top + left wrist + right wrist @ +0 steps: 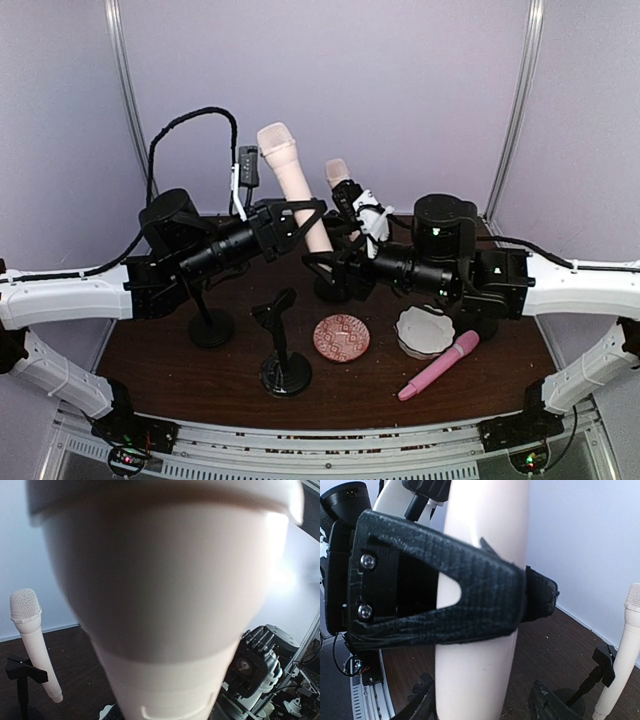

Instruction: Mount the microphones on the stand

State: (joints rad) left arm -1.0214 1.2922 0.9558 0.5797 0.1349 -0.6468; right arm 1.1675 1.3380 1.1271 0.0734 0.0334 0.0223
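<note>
Top view: your left end effector (300,218) is clamped on the shaft of a peach microphone (280,150), head up and leaning back. It's gripped mid-shaft, so the lower end is free to go into a stand. The right end effector (332,262) sits at that lower end, probably to steady or guide it (its tips are lost in black clutter here, can't read them). A second peach microphone (337,172) stands behind, between the two arms. The pink microphone (440,365) lies flat on the tabletop (200,385) at the right, just beside the white dish (424,332), not yet picked up. The empty stand (283,350) front centre holds nothing, so I'd judge it the target. Left wrist: the held microphone fills the frame and your own fingers are out of view. Off to the left, the second one hangs tilted in a clip (22,672) with its lower end off the tabletop, so it reads as mounted. Right wrist: the left arm's finger wraps tight across the shaft. Lower down, your right fingers (550,707) stand either side of the shaft, spread, with a visible gap on one side, so it's open and not gripping. Judgement: one of three looks done. Don't release the left grip until the shaft is seated.
</note>
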